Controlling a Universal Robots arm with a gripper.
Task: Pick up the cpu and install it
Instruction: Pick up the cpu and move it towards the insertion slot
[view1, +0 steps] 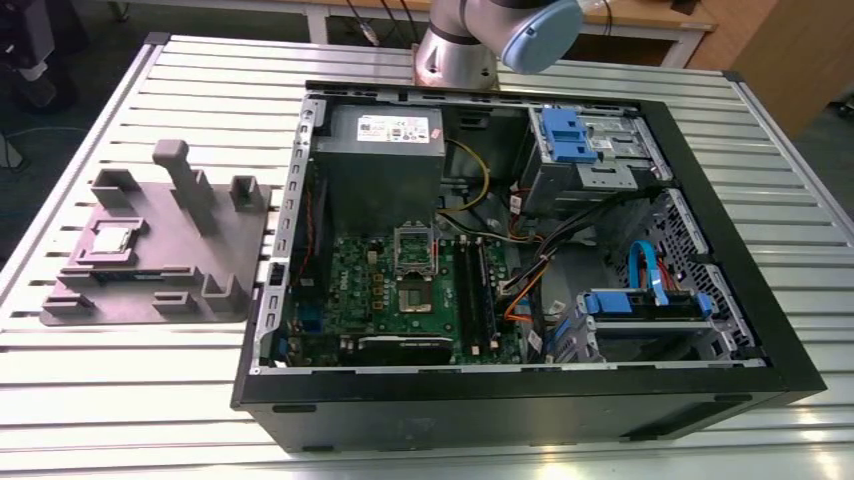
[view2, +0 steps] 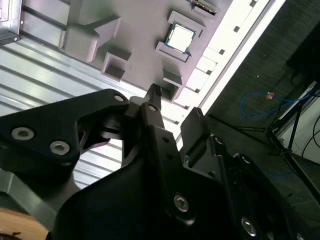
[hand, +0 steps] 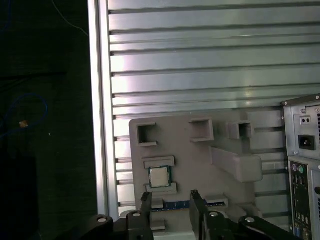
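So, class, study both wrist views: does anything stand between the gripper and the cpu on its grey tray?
Nothing visible does. The cpu lies bare-topped in its recess on the grey tray, and the open, empty gripper hangs above with open air between. The tray's upright posts stand off to one side.

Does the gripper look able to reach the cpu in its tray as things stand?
Likely yes. The cpu lies uncovered in the grey holder tray, the gripper is open and empty, and nothing stands between them. Low tray ledges beside it may crowd the grasp.
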